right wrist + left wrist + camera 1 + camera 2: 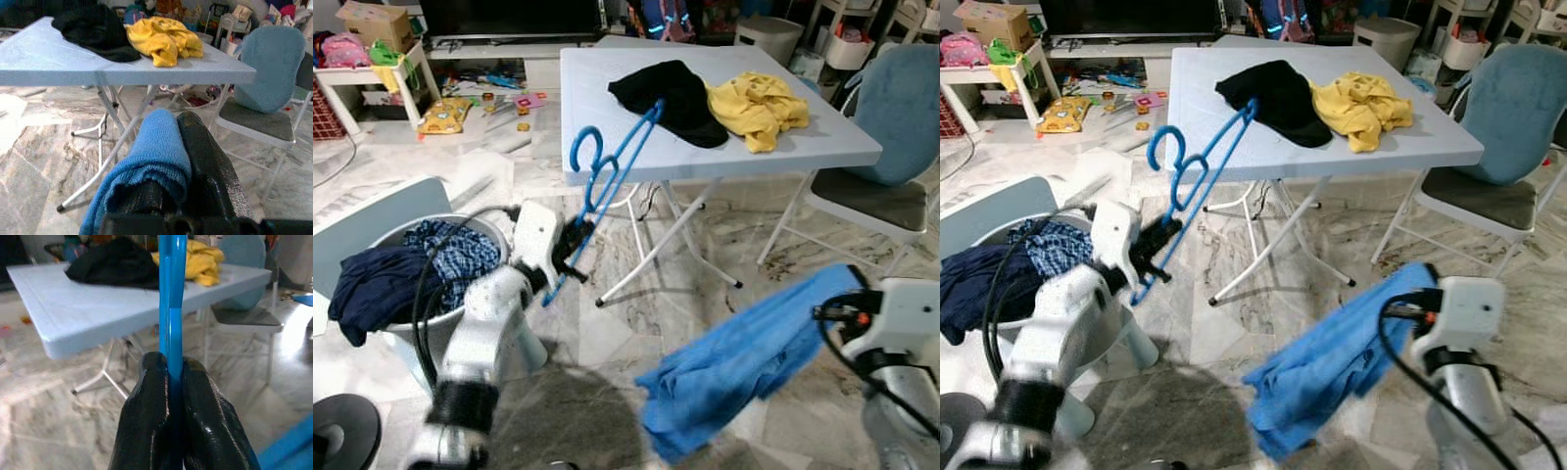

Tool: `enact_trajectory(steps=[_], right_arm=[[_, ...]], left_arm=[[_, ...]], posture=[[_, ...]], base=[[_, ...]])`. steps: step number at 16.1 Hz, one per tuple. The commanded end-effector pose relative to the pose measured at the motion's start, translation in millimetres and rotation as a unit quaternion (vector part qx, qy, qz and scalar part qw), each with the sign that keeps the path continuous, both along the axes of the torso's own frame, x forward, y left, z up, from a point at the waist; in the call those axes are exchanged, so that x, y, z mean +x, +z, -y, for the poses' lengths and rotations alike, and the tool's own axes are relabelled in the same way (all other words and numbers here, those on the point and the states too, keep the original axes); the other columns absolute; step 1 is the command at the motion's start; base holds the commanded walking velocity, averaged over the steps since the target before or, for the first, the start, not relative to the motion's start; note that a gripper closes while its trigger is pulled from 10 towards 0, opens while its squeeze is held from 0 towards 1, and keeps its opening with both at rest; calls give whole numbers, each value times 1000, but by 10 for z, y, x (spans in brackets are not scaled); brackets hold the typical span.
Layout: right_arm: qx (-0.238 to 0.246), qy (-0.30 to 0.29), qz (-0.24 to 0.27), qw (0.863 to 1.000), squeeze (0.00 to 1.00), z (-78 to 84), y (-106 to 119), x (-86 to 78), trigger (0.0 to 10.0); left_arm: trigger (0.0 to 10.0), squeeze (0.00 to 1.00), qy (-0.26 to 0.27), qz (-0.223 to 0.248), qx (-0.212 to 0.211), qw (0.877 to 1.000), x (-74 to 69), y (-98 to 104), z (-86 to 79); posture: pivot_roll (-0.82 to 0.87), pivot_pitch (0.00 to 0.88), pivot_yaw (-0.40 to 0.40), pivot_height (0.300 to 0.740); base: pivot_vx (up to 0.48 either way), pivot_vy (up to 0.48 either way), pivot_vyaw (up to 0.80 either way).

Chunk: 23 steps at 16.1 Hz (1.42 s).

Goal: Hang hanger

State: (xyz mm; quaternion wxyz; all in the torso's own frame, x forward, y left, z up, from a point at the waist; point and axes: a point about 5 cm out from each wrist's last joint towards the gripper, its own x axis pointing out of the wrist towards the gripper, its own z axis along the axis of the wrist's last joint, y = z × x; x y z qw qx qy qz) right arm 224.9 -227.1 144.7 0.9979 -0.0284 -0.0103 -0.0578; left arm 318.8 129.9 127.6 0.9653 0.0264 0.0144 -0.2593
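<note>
Left end effector clenched on the blue hanger near its lower end; hanger held tilted w/ hook up, in front of the tabletop edge; looks light, stiff, thin plastic, prob slippery, so a grip low on the bar may let it pivot; closer to the hook would steady it. Right end effector clamped on a blue cloth; soft, limp, hanging towards the floor.
</note>
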Motion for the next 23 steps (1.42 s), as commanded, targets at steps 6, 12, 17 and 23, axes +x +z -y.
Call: enact_trajectory(steps=[6,12,17,23], right_arm=[[-21,9,20,1000,0,-29,147,3,10000],[-21,21,41,999,0,-129,239,124,10000],[-27,26,49,998,0,-150,270,159,10000],[-33,31,59,997,0,-172,321,234,10000]], left_arm=[[10000,0,39,3,-10,999,-137,32,14],[10000,0,68,-26,-16,997,-133,-2,-16],[10000,0,64,-28,-20,997,-110,4,32],[10000,0,61,-19,-16,998,-4,35,31]], posture=[[46,0,-54,740],[52,0,-50,740],[51,0,-50,740],[56,0,-51,740]], base=[[171,0,0],[276,0,0],[432,0,160],[461,0,0]])
